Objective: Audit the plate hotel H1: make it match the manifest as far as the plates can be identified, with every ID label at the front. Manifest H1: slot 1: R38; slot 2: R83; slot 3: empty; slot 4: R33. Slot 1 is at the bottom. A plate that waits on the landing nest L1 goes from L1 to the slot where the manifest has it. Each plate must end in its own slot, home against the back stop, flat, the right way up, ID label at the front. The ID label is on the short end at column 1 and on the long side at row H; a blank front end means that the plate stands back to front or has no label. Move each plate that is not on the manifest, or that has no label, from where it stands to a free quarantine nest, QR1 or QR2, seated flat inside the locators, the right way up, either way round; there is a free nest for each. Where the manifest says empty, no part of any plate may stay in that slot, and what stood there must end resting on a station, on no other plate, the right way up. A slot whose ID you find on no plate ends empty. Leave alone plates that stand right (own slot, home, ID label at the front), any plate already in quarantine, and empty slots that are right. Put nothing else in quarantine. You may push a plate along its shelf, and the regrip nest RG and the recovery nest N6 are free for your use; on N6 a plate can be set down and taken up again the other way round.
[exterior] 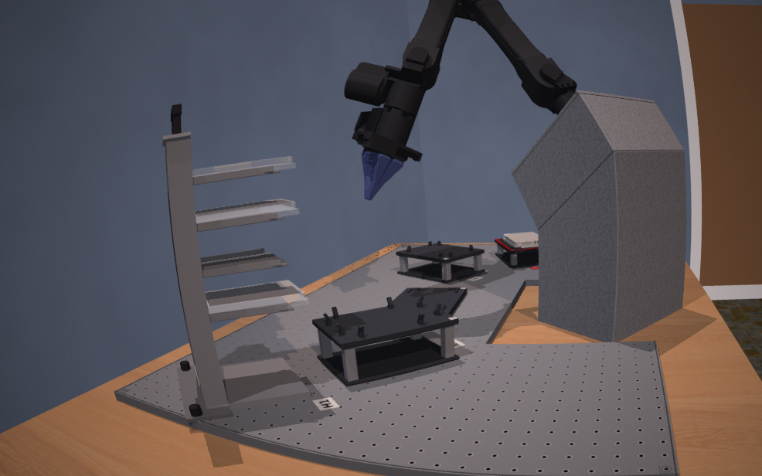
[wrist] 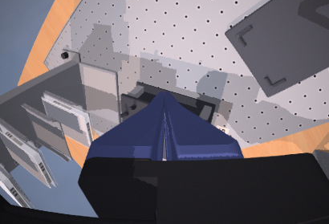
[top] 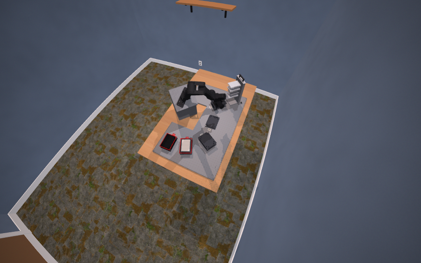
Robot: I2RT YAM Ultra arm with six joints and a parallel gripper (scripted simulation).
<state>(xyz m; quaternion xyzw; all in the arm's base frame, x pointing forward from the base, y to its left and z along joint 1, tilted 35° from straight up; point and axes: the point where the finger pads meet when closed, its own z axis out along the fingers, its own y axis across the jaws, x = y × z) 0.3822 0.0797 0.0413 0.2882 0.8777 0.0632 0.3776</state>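
The plate hotel H1 (exterior: 227,236) stands at the left of the grey baseplate, with four shelves. Pale plates lie on the top shelf (exterior: 245,169), the third shelf (exterior: 248,212) and the bottom shelf (exterior: 253,298). The second shelf (exterior: 242,261) looks dark; I cannot tell whether it holds a plate. No labels are readable. My gripper (exterior: 370,192) hangs in the air to the right of the hotel, about level with the third shelf, pointing down. Its blue fingers are shut with nothing between them. In the wrist view the fingertips (wrist: 164,99) are over a dark nest, with the hotel (wrist: 48,117) at the left.
An empty black nest (exterior: 389,331) stands in front of the hotel and another (exterior: 440,260) farther back. Two red-rimmed nests lie at the far end: one empty (top: 168,141), one holding a white plate (top: 185,145). The grey arm pedestal (exterior: 603,224) stands at the right.
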